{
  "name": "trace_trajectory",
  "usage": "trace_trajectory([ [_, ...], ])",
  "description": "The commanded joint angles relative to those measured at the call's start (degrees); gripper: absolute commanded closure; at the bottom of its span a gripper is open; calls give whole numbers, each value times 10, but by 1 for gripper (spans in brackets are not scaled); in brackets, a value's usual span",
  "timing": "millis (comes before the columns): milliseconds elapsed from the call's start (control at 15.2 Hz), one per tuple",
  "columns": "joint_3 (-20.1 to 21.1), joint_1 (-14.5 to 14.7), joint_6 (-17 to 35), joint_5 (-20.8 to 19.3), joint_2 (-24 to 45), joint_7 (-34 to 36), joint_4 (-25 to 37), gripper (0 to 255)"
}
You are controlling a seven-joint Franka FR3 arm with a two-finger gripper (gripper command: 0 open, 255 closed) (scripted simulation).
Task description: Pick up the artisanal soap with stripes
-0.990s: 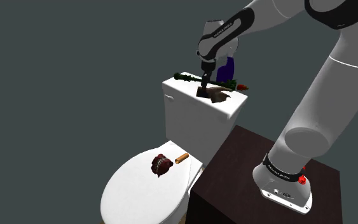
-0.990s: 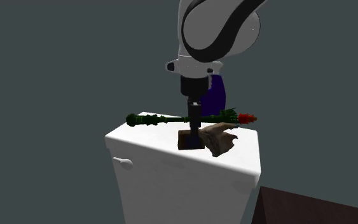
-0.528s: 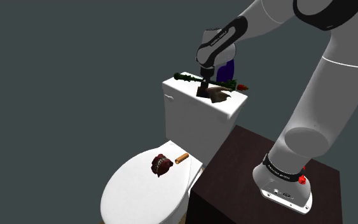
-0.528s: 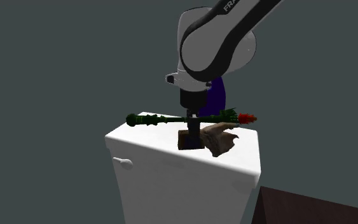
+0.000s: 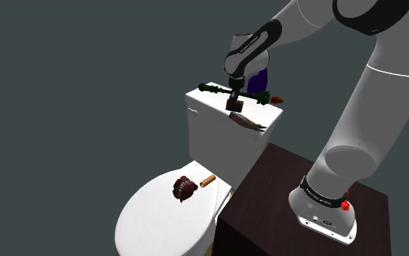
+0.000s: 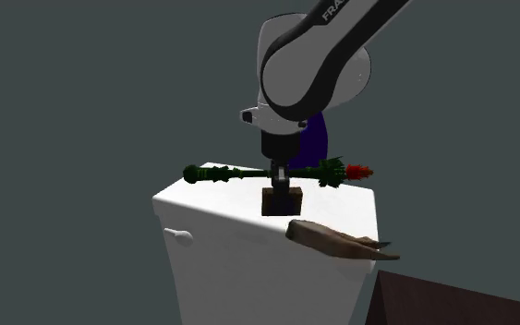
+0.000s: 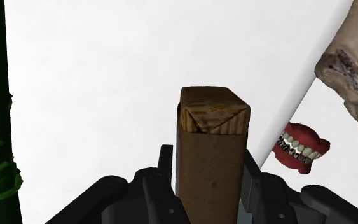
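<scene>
Fingers [image 7: 165, 167] clasp the brown soap block [image 7: 210, 159] from both sides. Its long axis runs along them, low over the white tank lid [image 6: 213, 214], so you should lift straight up.

We see a glossy white arm [image 5: 373, 102] of rounded links, with dark bands at the joints and white lettering [image 6: 333, 10] on one band. Its white base flange [image 5: 325, 216] carries a small red knob [image 5: 346, 204] beneath a dark ring [image 5: 319, 190] with fine white print. The hand [image 7: 208, 167] is all black and blocky.
</scene>
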Motion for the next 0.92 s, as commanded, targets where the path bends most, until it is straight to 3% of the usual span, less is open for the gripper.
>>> trace_trajectory([
  [0,0,0,0,0,2,0,-1,255],
  [858,-1,2,-84,-21,-56,12,28,255],
])
